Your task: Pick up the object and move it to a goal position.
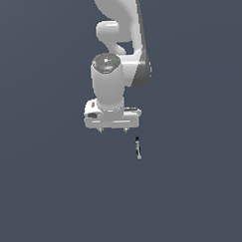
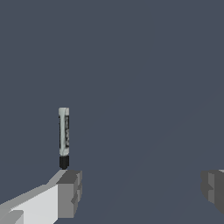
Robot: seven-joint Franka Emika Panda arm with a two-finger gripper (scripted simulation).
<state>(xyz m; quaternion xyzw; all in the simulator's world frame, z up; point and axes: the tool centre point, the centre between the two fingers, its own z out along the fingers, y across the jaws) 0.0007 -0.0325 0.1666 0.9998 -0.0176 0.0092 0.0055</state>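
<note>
The object (image 1: 138, 148) is a tiny thin rod, light grey with a dark tip, lying on the dark grey floor. In the exterior view it sits just below and slightly to the right of my white gripper (image 1: 113, 130). My gripper is open and empty, its two short fingers wide apart. In the wrist view the rod (image 2: 64, 138) lies beyond one grey fingertip (image 2: 70, 192), with its dark tip nearest that finger. The other fingertip (image 2: 213, 186) is far across the frame. The rod is outside the gap between the fingers.
The white arm (image 1: 120, 38) rises above the gripper toward the top of the exterior view. A plain dark grey floor (image 1: 56, 195) surrounds everything. No goal marker shows.
</note>
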